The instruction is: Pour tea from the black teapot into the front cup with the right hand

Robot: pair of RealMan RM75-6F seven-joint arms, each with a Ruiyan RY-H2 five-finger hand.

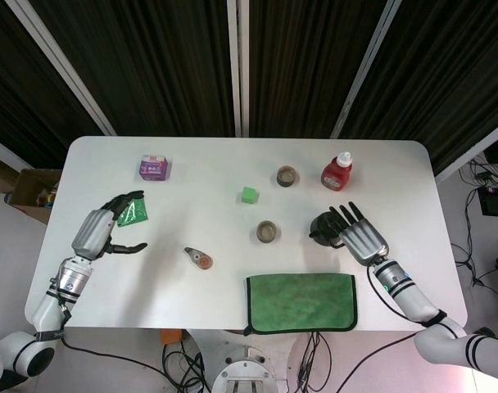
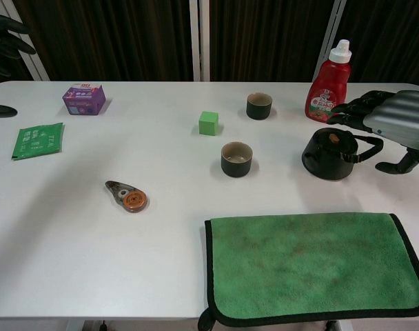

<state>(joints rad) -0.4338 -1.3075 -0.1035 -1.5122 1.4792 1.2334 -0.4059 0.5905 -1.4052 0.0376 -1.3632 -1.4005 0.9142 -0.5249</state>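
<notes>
The black teapot [image 2: 331, 154] stands on the white table, right of centre, its handle pointing right; in the head view the black teapot [image 1: 323, 227] is partly covered. My right hand [image 2: 393, 125] hovers open just over the handle side, fingers spread, holding nothing; from above, my right hand [image 1: 358, 236] overlaps the pot's right half. The front cup [image 2: 236, 159] stands empty-looking to the pot's left, also seen as the front cup [image 1: 267, 232]. My left hand [image 1: 103, 230] hangs open at the far left, and only the fingertips of my left hand [image 2: 4, 40] show in the chest view.
A second cup [image 2: 259, 106] and a red sauce bottle [image 2: 328, 84] stand behind the pot. A green cloth [image 2: 313, 265] lies at the front edge. A green cube [image 2: 209, 123], tape dispenser [image 2: 127, 196], green packet [image 2: 36, 140] and purple box [image 2: 84, 99] lie further left.
</notes>
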